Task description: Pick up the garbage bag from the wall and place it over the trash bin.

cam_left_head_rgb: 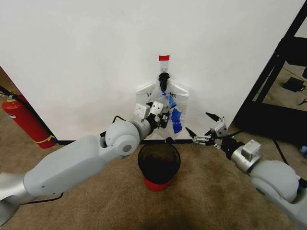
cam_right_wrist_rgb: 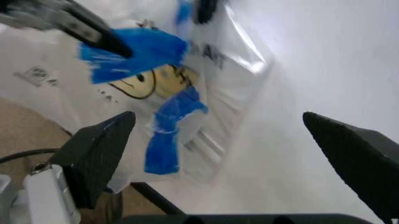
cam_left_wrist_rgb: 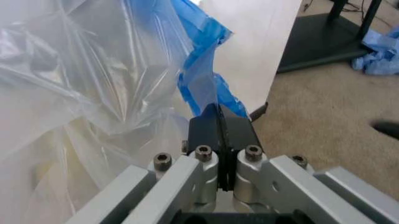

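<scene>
Pinching garbage bag (cam_left_head_rgb: 175,103), left gripper (cam_left_wrist_rgb: 219,122), smiley side right-wrist-visible

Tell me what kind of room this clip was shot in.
Probably a lab or office test corner: brown carpet, a plain white wall with a red tape strip, a red fire extinguisher and a black metal rack.
</scene>
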